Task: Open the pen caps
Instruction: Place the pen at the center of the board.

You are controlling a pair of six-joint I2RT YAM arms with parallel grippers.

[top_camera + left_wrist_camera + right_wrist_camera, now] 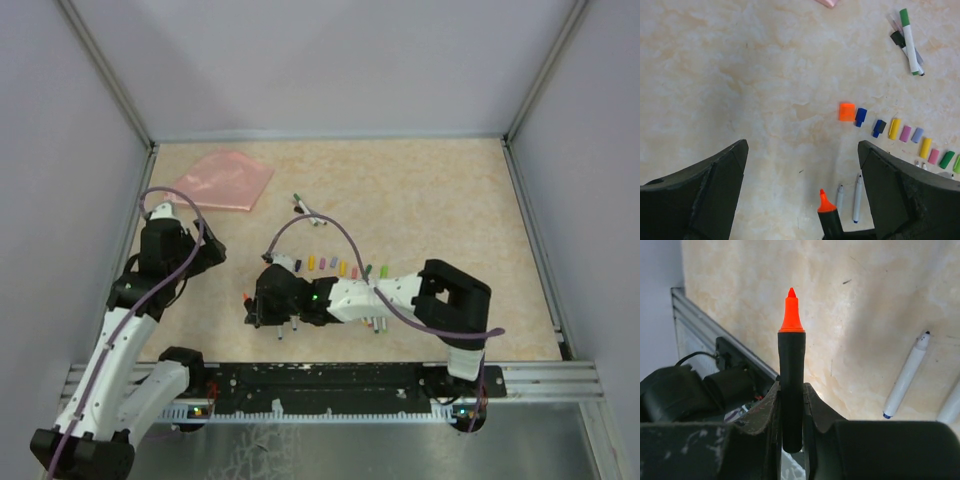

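The right gripper (791, 405) is clamped tight on a black marker (791, 360). The marker's bare orange tip pokes out past the fingers, low over the near part of the table (420, 190). The left gripper (802, 150) hangs off to the left with its fingers (715, 190) spread wide and nothing between them.

The caps (905, 133) lie loose on the table in a slanted row, just beyond the right arm. From the left wrist you can follow the row. An orange cap (846, 111) sits at the left end with a blue cap (860, 117) right against it. Next come a blue-and-black one, a yellow cap (894, 128), a pink one and a pale purple one. After those are another yellow, another pink and a green cap (946, 159) near the picture's edge.

Two white pens (857, 197) lie side by side just right of the marker's tip, on the near side of the row. Farther back, well apart from the row, a green-ended pen (910, 42) lies with a small black piece against it, and I cannot tell what that piece is. A pink pouch (225, 180) lies flat near the far left corner.
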